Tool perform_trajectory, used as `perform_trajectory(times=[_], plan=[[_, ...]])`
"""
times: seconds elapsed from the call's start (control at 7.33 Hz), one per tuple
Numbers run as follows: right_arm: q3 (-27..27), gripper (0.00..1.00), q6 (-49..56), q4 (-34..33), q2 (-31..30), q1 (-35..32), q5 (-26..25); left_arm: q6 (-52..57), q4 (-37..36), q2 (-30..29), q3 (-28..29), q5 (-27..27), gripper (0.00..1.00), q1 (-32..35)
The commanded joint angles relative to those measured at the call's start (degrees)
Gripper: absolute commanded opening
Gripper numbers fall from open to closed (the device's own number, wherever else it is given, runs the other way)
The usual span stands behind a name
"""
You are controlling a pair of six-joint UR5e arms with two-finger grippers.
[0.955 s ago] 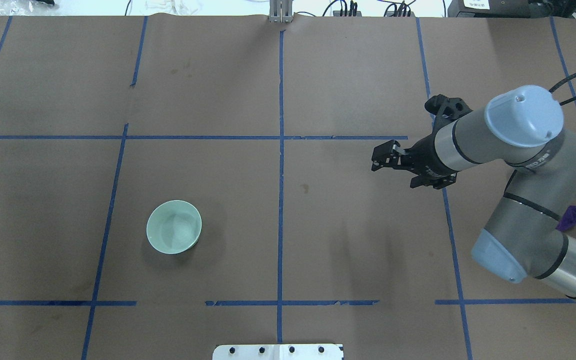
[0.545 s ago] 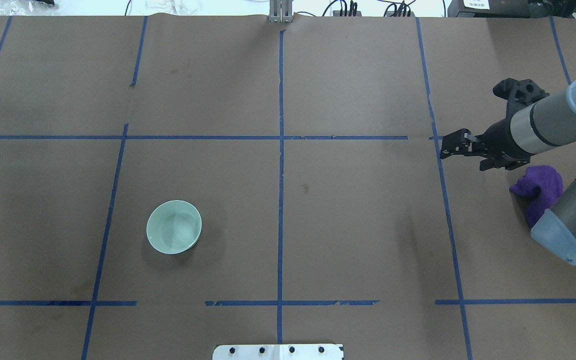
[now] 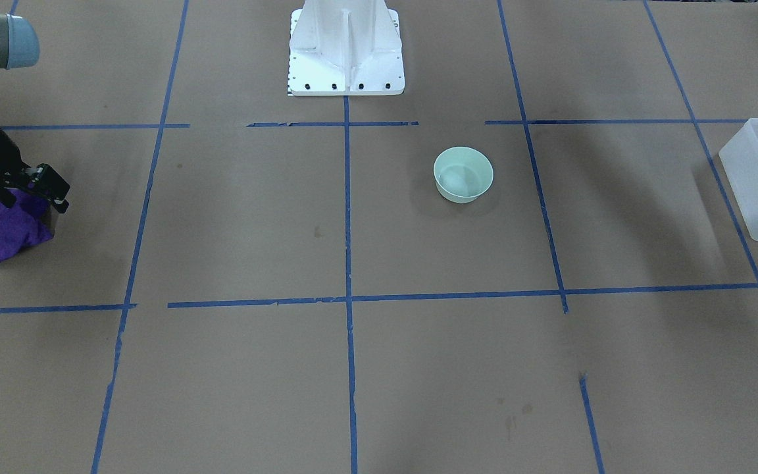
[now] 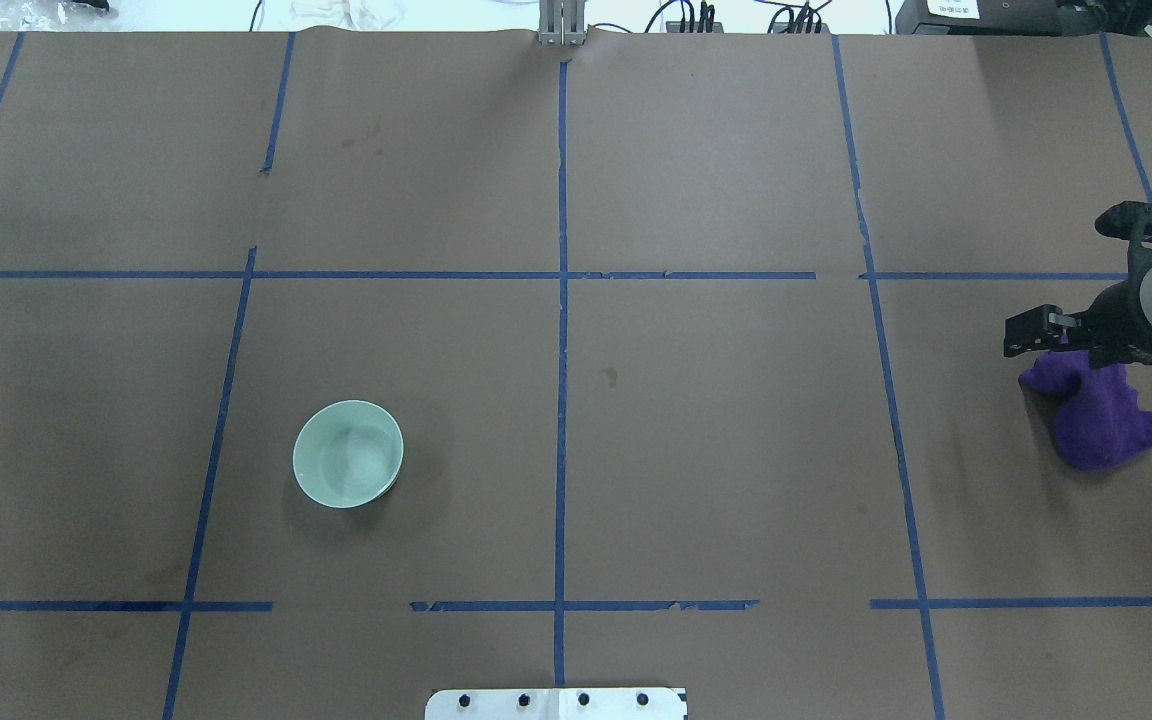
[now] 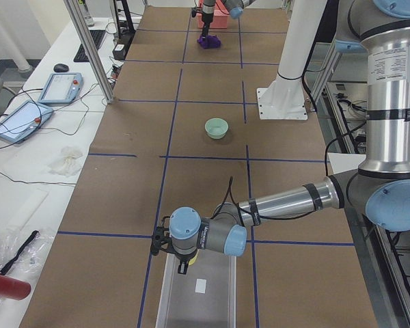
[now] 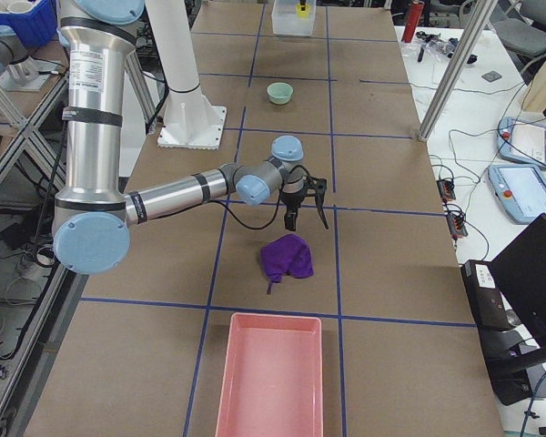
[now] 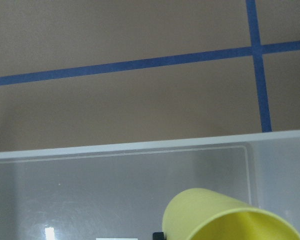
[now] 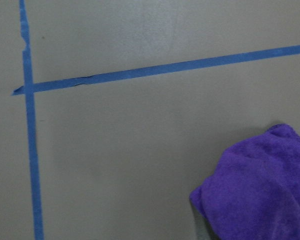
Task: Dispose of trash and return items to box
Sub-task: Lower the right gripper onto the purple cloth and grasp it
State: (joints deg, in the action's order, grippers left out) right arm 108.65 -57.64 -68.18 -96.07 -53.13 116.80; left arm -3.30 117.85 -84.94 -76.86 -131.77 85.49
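The pale mint-green bowl (image 4: 348,454) stands upright and alone on the brown table, also in the front view (image 3: 462,173). The yellow cup (image 7: 225,217) is inside the frosted box (image 7: 140,147), at the front view's right edge (image 3: 747,164). My left gripper (image 5: 178,257) is over the box's end by the cup; I cannot tell if it is open or shut. My right gripper (image 4: 1018,335) is open and empty, low over the edge of a crumpled purple cloth (image 4: 1096,415).
A pink tray (image 6: 271,373) lies past the purple cloth at the table's right end. The white robot base (image 3: 346,46) stands at the table's middle edge. Blue tape lines cross the brown table cover.
My right arm has swung to the right, away from the table's middle, and its gripper now hangs over the purple cloth. The bowl has not moved.
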Motion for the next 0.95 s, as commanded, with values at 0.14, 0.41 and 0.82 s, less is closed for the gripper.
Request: perform_trajectory(times=[0.14, 0.41, 0.82], plan=[[-3.2, 1.00, 0.6, 0.1, -0.8, 0.3, -5.1, 0.0, 0.0, 0.0, 0.0, -0.1, 0.39, -0.1], [-5.2, 0.96, 0.5, 0.5, -0.4, 0.5, -4.9, 0.0, 0.1, 0.0, -2.2, -0.1, 0.73, -0.1], [-5.6, 0.00, 0.7, 0.4, -0.7, 0.5, -3.9, -11.1, -0.8, -1.5, -12.6, -0.1, 0.74, -0.1]])
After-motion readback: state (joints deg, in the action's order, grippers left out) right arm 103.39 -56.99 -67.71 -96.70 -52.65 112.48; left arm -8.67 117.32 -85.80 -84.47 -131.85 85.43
